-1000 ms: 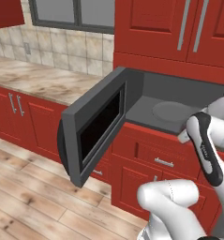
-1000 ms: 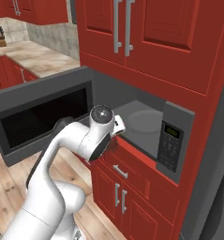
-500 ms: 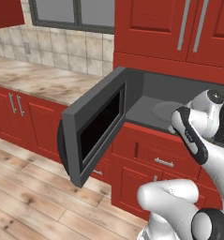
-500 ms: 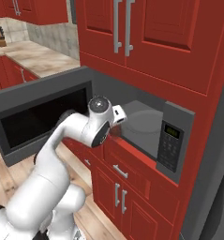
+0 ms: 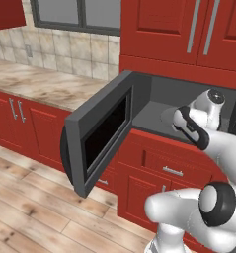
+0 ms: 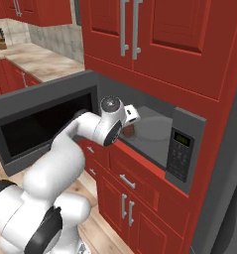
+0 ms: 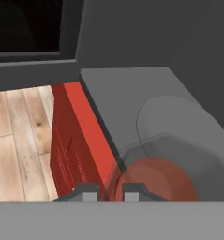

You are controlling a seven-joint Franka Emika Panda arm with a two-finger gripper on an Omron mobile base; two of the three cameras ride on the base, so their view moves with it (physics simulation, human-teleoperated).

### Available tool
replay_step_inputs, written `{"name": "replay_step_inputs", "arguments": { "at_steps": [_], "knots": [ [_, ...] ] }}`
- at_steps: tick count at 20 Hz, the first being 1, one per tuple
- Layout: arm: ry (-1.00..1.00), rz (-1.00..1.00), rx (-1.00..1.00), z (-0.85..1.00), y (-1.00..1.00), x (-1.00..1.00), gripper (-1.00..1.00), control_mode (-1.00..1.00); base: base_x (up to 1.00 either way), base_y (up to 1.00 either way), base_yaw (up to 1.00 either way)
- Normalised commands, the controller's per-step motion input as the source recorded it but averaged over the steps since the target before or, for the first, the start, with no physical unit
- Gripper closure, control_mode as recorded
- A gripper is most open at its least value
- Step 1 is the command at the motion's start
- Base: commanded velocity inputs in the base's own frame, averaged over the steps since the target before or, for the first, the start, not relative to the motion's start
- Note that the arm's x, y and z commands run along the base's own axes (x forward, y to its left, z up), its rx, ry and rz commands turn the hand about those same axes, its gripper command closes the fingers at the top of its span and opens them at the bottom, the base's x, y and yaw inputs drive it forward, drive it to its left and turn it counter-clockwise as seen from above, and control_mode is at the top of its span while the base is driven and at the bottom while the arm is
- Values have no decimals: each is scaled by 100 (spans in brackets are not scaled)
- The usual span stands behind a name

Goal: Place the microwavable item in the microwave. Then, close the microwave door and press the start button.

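Nearest the cameras, the white arm rises from the base and bends up toward the opening in the red cabinets. The microwave door hangs wide open to the left, swung out over the wooden floor, its black window facing the room. Just past the front lip of the microwave, the gripper has its two dark fingertips drawn close together on the rim of the bowl, a wide clear one with reddish-brown contents; the bowl sits at the near edge of the grey interior floor, whether resting or just lifted I cannot tell. In the right base view the bowl shows as a reddish patch beside the wrist. Farther in lies the round turntable plate, and to the right stands the control panel.
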Motion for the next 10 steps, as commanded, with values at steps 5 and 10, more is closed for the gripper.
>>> {"name": "replay_step_inputs", "arguments": {
  "at_steps": [5,10],
  "knots": [
    [-15,0,0,-27,-20,27,100,-100,0,0,0],
    [-25,0,0,-42,-12,7,100,-100,0,0,0]
  ]
}}
